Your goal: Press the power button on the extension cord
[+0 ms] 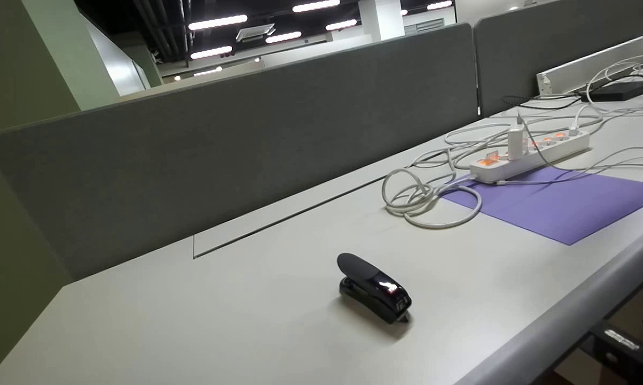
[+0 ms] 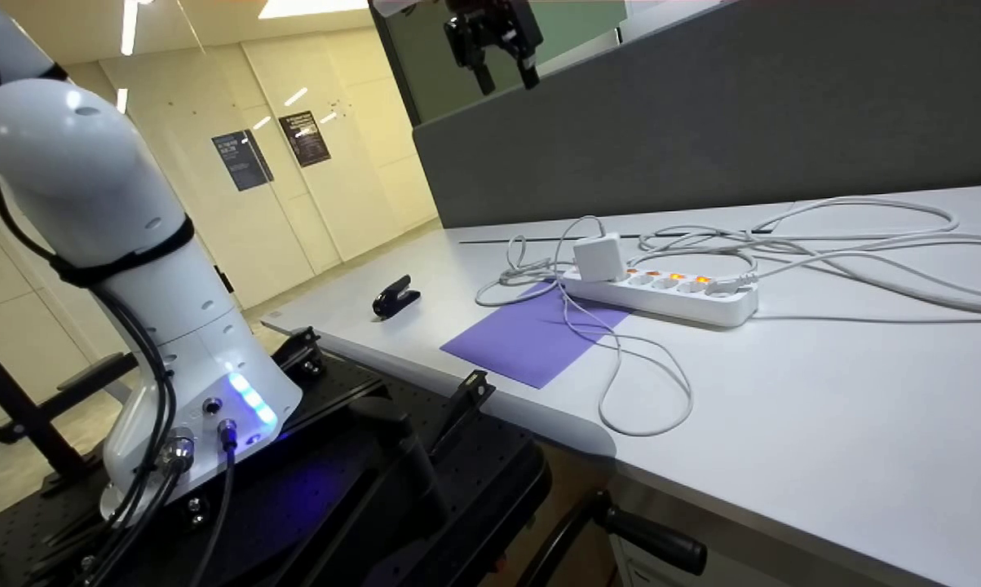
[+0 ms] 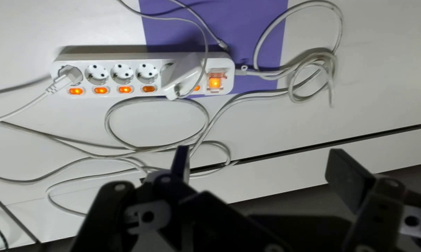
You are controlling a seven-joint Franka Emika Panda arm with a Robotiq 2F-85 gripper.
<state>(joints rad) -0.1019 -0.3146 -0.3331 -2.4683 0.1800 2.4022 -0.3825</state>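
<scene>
Nearest in the wrist view, the gripper (image 3: 261, 166) had its jaws spread wide; in an exterior view it hung in the air, well above the table (image 2: 824, 408). Lower down, the extension cord (image 3: 135, 66) lay on the table, one end resting on a purple sheet (image 3: 248, 31). At that end its large power button (image 3: 214, 82) glowed orange (a row of smaller orange buttons (image 3: 125, 90) ran along the same long edge). A white charger (image 3: 184, 71) was plugged in just beside the power button, and a white plug (image 3: 65, 79) sat at the opposite end. Pale cables (image 3: 266, 73) looped beside the extension cord, some crossing the purple sheet. In both exterior views a black stapler (image 1: 374, 289) sat on the table, well apart from the extension cord. At the back of the table stood a gray divider (image 1: 246, 144), and beyond it shone ceiling lamps (image 1: 218, 22).
</scene>
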